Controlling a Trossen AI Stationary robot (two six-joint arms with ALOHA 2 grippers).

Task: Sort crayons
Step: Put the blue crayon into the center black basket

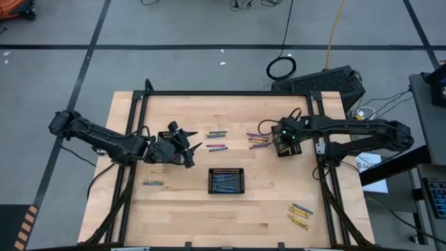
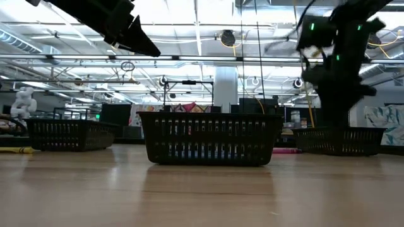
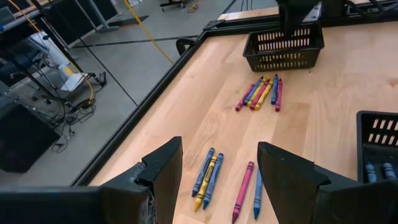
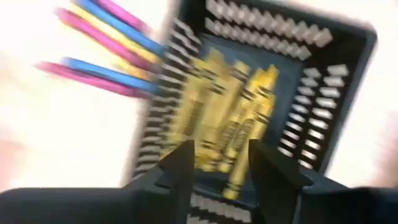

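Crayons lie loose on the wooden table: one group [image 3: 208, 177] just ahead of my left gripper [image 1: 189, 145], which hovers open above the table, and another group [image 1: 258, 140] beside a black tray [image 1: 284, 148] holding yellow crayons [image 4: 233, 124]. My right gripper [image 4: 217, 168] hangs open over that tray, pointing steeply down, nothing between its fingers. A second black tray [image 1: 227, 180] at the table's middle holds blue crayons [image 3: 378, 171].
More crayons lie near the table's left side [image 1: 153, 183] and at the near right corner [image 1: 300, 215]. The low view shows another black tray [image 2: 69, 133] at its left. A black frame [image 1: 209, 93] borders the table's far edge.
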